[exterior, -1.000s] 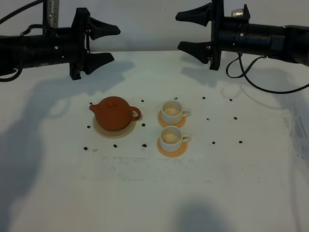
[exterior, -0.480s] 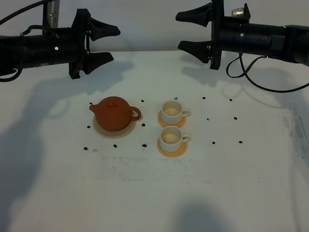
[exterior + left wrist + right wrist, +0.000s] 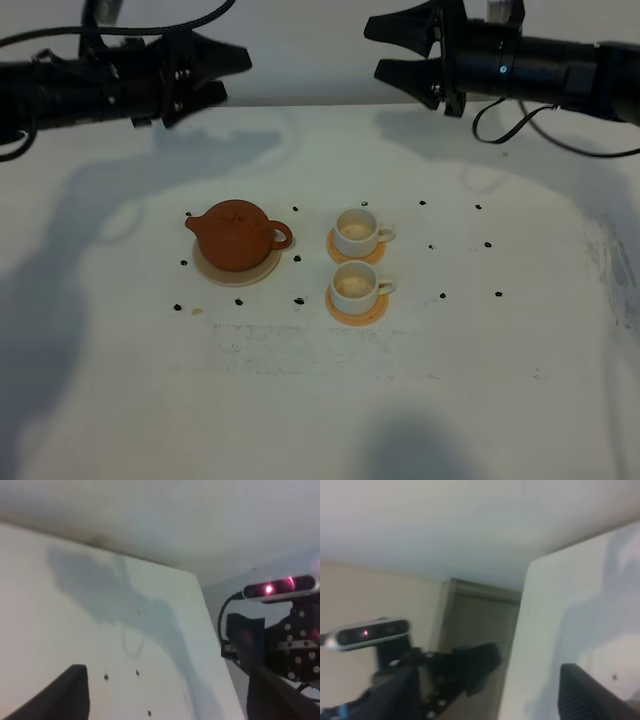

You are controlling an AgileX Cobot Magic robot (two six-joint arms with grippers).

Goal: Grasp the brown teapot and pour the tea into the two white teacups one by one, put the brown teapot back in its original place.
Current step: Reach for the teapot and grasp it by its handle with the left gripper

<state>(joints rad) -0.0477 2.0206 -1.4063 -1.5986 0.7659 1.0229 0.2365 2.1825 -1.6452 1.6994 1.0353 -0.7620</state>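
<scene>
The brown teapot (image 3: 238, 236) sits upright on its beige saucer (image 3: 237, 272), the original place, left of centre on the white table, spout to the left. The two white teacups (image 3: 355, 231) (image 3: 353, 286) stand on orange coasters just right of it, one behind the other. My left gripper (image 3: 235, 75) hangs open high above the table's back left, well away from the teapot. High at the back right is my right gripper (image 3: 374, 48), open too. Both wrist views show only the bare table, the far wall and the opposite arm; fingertips of both grippers show there.
Several small dark specks (image 3: 297, 300) dot the table (image 3: 320, 400) around the teapot and cups. The right arm's cable (image 3: 520, 125) loops down at the back right. The opposite arm's camera (image 3: 280, 587) glows red in the left wrist view.
Both arms have rolled at the wrist and lifted slightly, so each gripper's fingers sit higher and closer together in the high view. Teapot and cups have not moved.
</scene>
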